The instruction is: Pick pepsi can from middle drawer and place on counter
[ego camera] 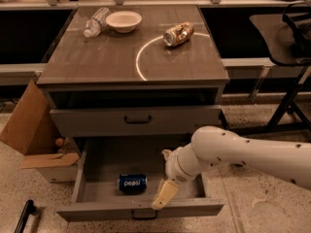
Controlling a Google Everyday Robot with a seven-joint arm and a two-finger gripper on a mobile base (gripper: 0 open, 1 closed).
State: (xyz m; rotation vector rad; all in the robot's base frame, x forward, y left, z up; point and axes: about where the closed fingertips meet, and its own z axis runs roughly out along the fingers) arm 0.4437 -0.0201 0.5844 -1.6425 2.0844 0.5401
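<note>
Camera view: gripper [164,181], fingers [165,194] released, 3 o'clock of pepsi can [132,183]; we judge it light, slippery; grasp mid-body.

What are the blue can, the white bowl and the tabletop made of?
The can looks like painted metal, likely aluminium: glossy blue side with printed lettering. The bowl looks matte white, maybe paper or plastic. The counter looks like wood or laminate, with streaky grain and slight shine. The gripper hangs in the open drawer, beside the can.

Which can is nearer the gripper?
The blue pepsi can in the middle drawer; the gripper hangs beside it. The gold can lies on the counter.
</note>
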